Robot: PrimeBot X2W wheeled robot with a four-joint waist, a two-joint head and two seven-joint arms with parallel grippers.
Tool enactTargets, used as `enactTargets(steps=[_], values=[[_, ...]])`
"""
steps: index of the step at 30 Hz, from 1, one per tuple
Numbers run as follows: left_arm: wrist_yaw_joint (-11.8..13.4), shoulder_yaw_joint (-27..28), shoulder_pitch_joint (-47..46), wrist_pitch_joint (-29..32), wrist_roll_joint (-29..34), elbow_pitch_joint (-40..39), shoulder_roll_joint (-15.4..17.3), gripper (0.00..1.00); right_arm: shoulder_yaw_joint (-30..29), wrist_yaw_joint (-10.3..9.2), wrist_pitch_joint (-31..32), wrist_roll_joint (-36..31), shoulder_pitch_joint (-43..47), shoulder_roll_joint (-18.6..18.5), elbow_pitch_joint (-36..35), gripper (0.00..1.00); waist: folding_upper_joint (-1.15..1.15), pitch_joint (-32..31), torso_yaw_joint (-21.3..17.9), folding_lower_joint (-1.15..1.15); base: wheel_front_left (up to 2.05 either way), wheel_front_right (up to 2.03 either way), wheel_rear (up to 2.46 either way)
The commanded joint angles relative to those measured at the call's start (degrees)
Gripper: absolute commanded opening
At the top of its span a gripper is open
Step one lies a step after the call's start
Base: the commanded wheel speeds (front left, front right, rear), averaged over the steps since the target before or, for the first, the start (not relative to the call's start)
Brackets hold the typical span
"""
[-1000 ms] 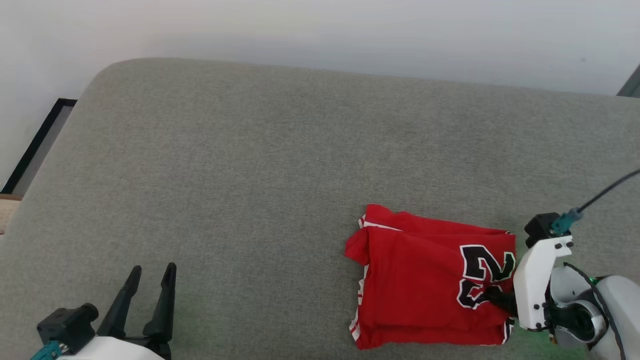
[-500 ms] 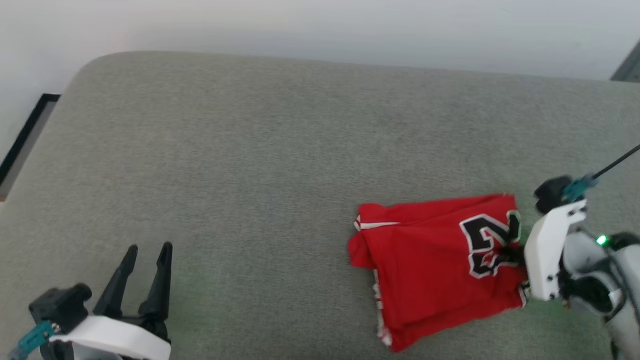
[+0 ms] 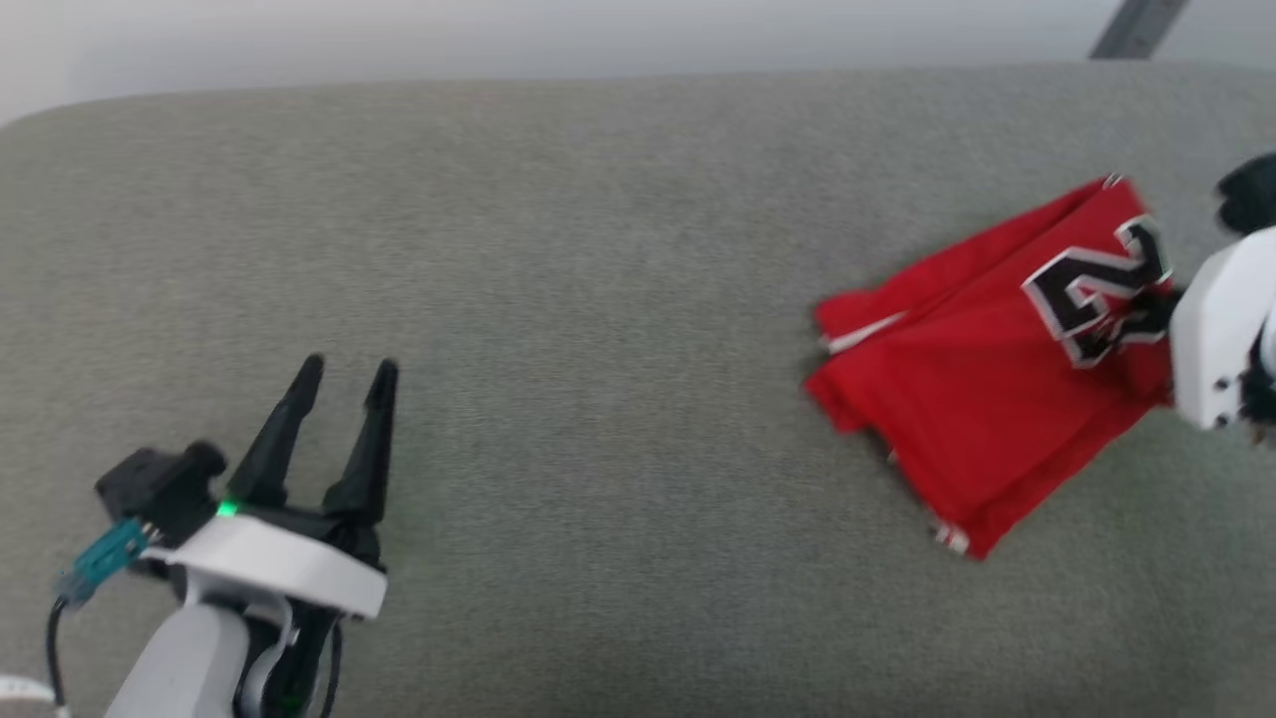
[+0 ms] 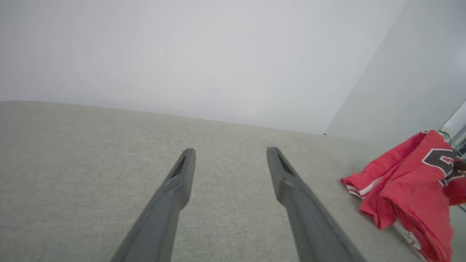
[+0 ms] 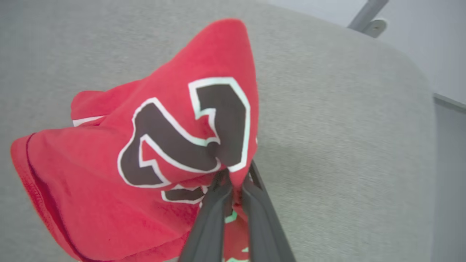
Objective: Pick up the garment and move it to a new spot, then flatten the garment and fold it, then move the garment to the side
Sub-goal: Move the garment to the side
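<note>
The folded red garment, with a black-and-white number on it, lies at the right of the grey cushion. Its right end is lifted and the rest trails down to the left. My right gripper is shut on the garment's edge by the number; in the right wrist view the dark fingers pinch red cloth just below the number. My left gripper stands open over bare cushion at the lower left, far from the garment. The left wrist view has the garment at its right edge.
A pale wall runs behind the cushion's far edge. A grey metal leg stands at the top right beyond the cushion. The cushion's right end rounds off close to the garment.
The head camera has turned and the whole picture shifted. My right gripper has lifted the garment's right end and carried it up and to the right, so the garment now hangs tilted.
</note>
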Motion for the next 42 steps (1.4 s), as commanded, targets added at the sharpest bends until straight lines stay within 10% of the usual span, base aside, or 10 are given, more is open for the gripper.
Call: enactTargets(steps=[1,19,42], values=[[-0.18,-0.57,-1.24,-0.27,0.55,-0.25,0.05,1.0,-0.59,-0.15,-0.59,-0.56,-0.93,-0.21,0.31,0.0,0.0,1.49,-1.76,0.0,0.0,0.0,0.0],[-0.18,-16.5,-20.54,-0.27,0.86,0.63,-0.01,1.0,-10.58,-0.15,-12.69,-15.27,-14.4,-3.15,14.68,0.0,0.0,11.14,-9.89,0.0,0.0,0.0,0.0],[-0.19,-25.58,-31.7,-0.27,-1.26,2.43,-0.63,1.0,-37.93,-0.15,-23.58,-44.85,-22.15,5.07,37.62,0.0,0.0,17.1,-6.03,0.0,0.0,0.0,0.0]])
